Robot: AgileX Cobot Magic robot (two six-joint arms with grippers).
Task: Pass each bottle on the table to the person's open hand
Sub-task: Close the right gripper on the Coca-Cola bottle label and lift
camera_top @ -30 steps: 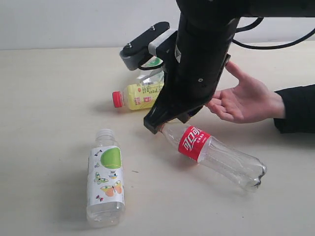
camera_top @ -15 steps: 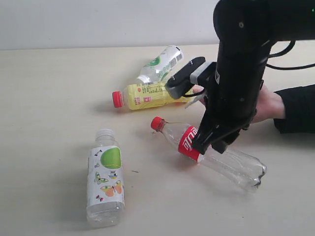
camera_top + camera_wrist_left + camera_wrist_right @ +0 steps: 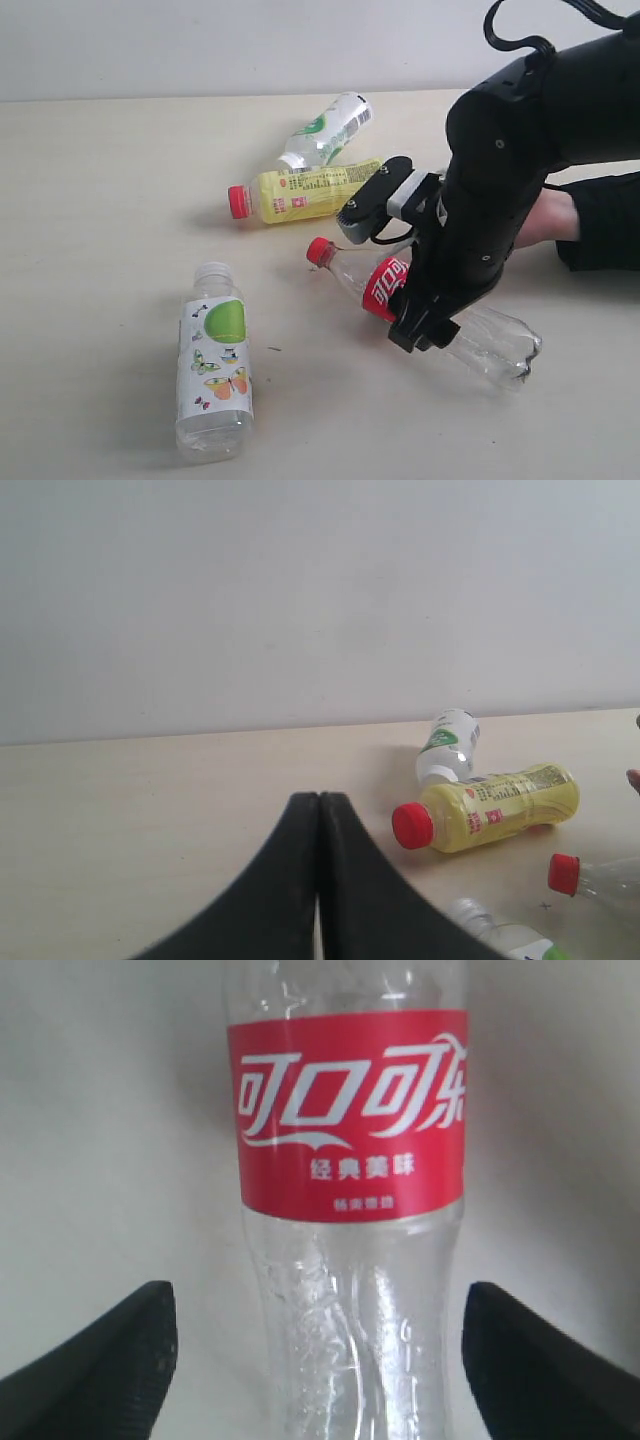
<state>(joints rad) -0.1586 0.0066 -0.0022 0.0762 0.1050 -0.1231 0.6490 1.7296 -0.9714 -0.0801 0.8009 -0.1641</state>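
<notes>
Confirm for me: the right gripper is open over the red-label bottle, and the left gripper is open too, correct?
Not quite: the left gripper is shut, its fingers pressed together, as the left wrist view shows. The right gripper is open over the red-label bottle, as you said.

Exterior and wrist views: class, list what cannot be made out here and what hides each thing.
Exterior view: person's hand mostly behind the right arm; palm unseen.
Exterior view: green-white bottle, one end behind the yellow bottle.
Right wrist view: red-label bottle, cap and base cut off by the edges.
Left wrist view: butterfly-label bottle, all but its top cut off by the bottom edge.
</notes>
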